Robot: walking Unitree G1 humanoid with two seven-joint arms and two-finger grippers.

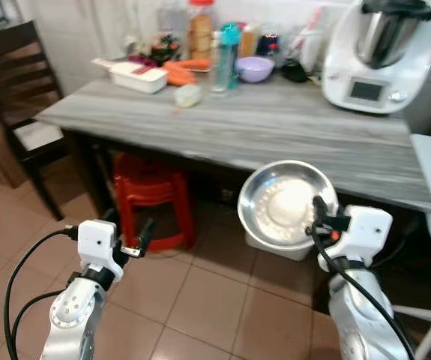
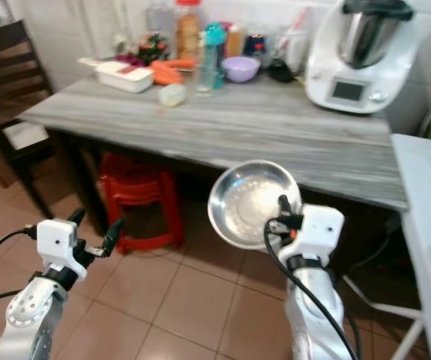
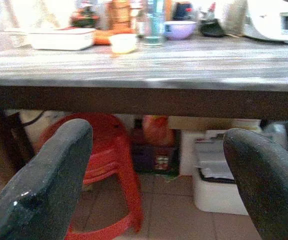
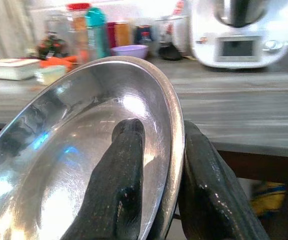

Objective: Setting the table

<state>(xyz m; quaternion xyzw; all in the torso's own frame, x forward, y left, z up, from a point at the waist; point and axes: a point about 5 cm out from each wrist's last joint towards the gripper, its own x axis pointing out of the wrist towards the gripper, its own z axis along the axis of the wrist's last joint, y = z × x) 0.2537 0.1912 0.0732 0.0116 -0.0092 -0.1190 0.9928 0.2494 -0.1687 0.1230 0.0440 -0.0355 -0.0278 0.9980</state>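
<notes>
No brand name or label can be read on anything here; the white kitchen machine point(image 1: 378, 54) at the back right of the bench point(image 1: 275, 127) has a small grey screen, but its writing is too small to make out. The bench has a grey, wood-grained top on a dark frame and stands against a pale wall, over a floor of reddish-brown tiles point(image 1: 200, 300). Along its back edge sit a white rectangular tray point(image 1: 134, 76), something orange point(image 1: 179, 73) just beside it, a clear bottle with a teal cap point(image 1: 224, 56), a lilac bowl point(image 1: 255, 69) and a crowd of jars and bottles, blurred. A dark wooden chair point(image 1: 16, 90) stands at the left end, and a stack of red plastic stools point(image 1: 151, 196) is under the bench with white boxes beside it. The right gripper point(image 4: 156, 190) holds a shiny steel bowl point(image 1: 286, 204) in front of the bench's front edge, a little above the level of the top, tilted with its hollow facing the camera; its jaws are clamped on the rim, one finger inside the bowl and one behind. The left gripper point(image 1: 133, 244) hangs low before the stools, its jaws spread wide with nothing between them.
</notes>
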